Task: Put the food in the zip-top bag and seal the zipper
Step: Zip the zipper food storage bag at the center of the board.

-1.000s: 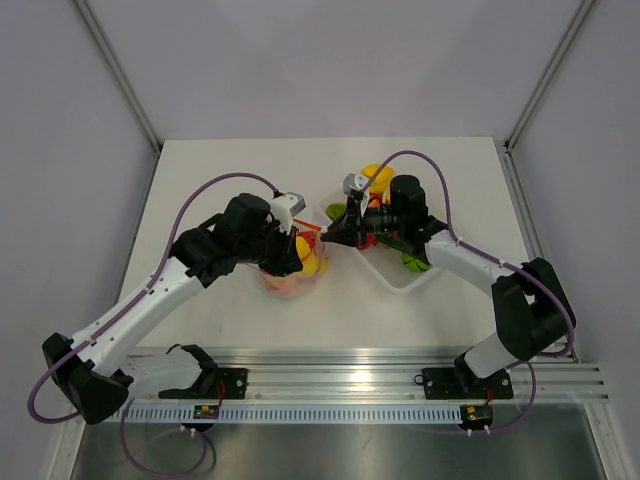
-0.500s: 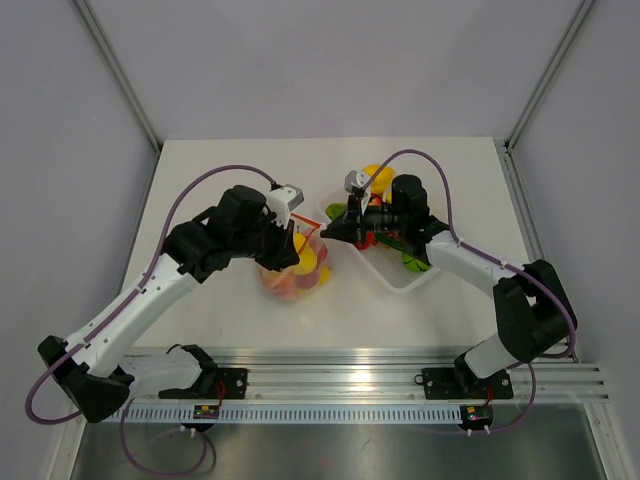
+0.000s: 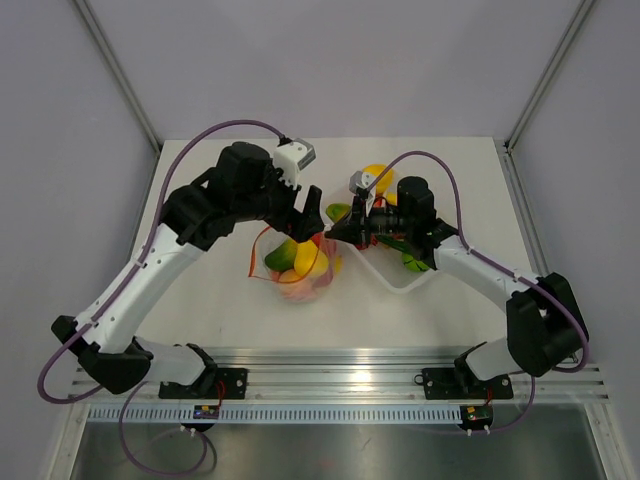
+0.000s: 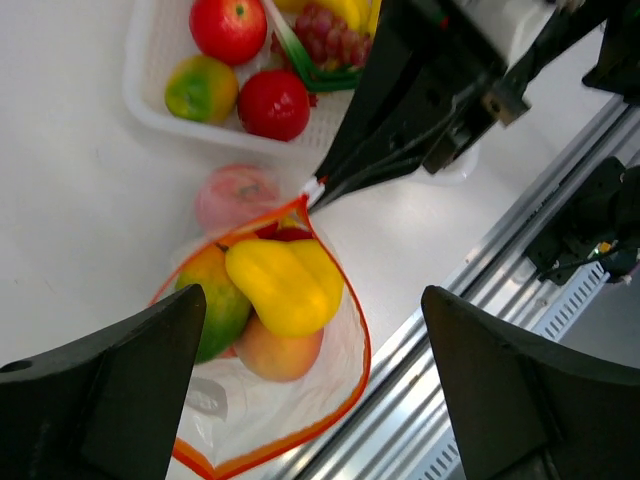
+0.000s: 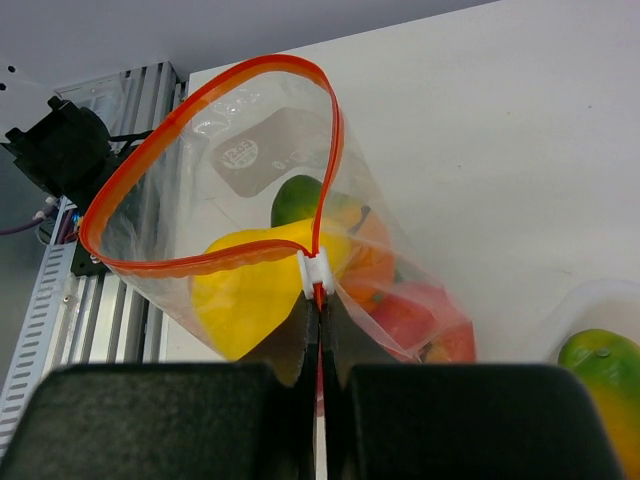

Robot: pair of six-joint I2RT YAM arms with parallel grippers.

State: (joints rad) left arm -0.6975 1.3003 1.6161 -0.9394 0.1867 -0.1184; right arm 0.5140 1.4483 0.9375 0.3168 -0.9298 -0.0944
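Zip-top bag (image 3: 297, 268) on table (image 3: 470, 170) beside tray (image 4: 140, 95), mouth open, yellow pepper (image 4: 285, 285) and other pieces inside. Right gripper (image 5: 320, 312) clamped on zipper (image 5: 285, 60) end (just below white slider (image 5: 316, 268)). My judgement: hold it steady, no tugging. Left gripper (image 3: 308, 212) agape, empty, hovering above bag, elbow raised. Tray holds more food (image 4: 229, 28); I'd bring the left gripper to the zipper's slider end next, to seal the bag.

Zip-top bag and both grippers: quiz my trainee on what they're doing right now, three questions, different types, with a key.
1. True or false: the zipper on the zip-top bag is sealed shut.
2. Is the left gripper, above the bag, open or shut?
3. The right gripper pinches the zipper: A at its white slider end; B at its middle; C nowhere.
Key: 1 false, the mouth gapes open; 2 open; 3 A.
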